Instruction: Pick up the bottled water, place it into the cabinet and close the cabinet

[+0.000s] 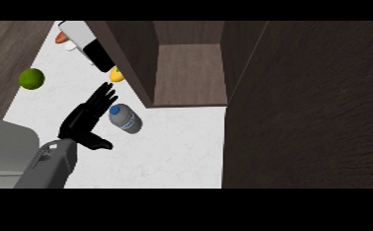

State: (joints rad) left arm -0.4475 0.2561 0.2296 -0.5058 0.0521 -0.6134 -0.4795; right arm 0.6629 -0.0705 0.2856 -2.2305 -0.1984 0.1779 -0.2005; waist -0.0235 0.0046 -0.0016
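The water bottle (pixel 125 120) is clear with a blue cap and stands upright on the white counter (pixel 175 146), cap pointing up. My left hand (pixel 82 119) is just to its left, open, with straight fingers pointing up and right and the thumb spread below. The hand is close beside the bottle but not curled round it. The cabinet (pixel 191 72) stands open above and to the right of the bottle, and its brown shelf is bare. The cabinet's dark door (pixel 299 106) swings out and fills the right side. My right hand does not show.
A green lime (pixel 31 78) lies at the left. A yellow fruit (pixel 116 75) sits by the cabinet's left panel (pixel 134 57). A white and black object (pixel 87 45) and something orange (pixel 62 37) lie at the top left. A grey block (pixel 15 148) is at the lower left.
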